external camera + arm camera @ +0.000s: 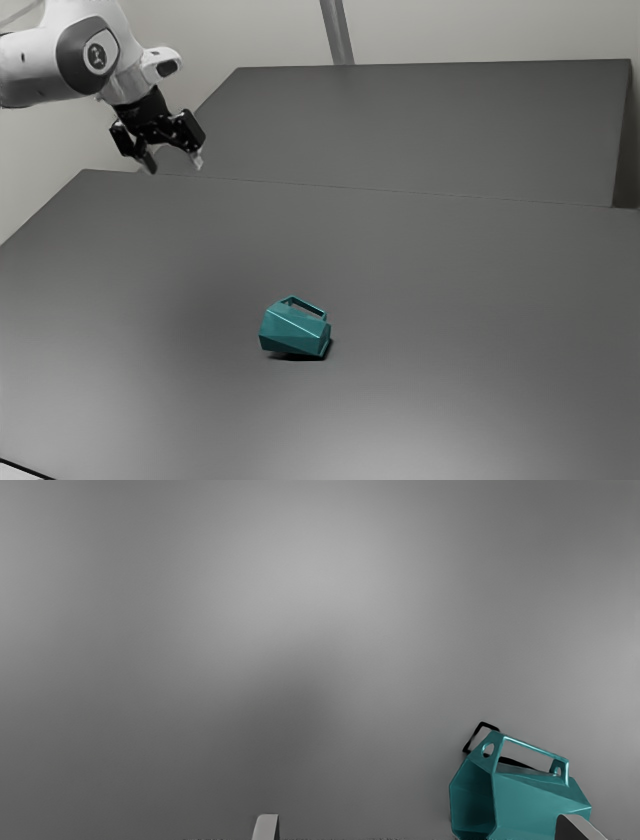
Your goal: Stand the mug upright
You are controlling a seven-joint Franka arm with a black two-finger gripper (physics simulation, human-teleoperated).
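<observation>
I have the gripper (175, 165) up above the surface (450, 410), well apart from the teal faceted mug (293, 330). Its fingers (265, 827) stand wide apart with nothing held between them. The mug lies on its side on the surface, handle (536, 748) uppermost. On my wrist view one fingertip overlaps the mug, and its open mouth faces toward the other fingertip's side.

Below the jaws, the faceted, angular teal mug (530, 800) has one plain colour, which is darker inside. The flat table (150, 300) is plain grey. The two-finger gripper (174, 166) is black; above the jaws, the rounded, jointed arm (30, 70) is white with dark grey.
</observation>
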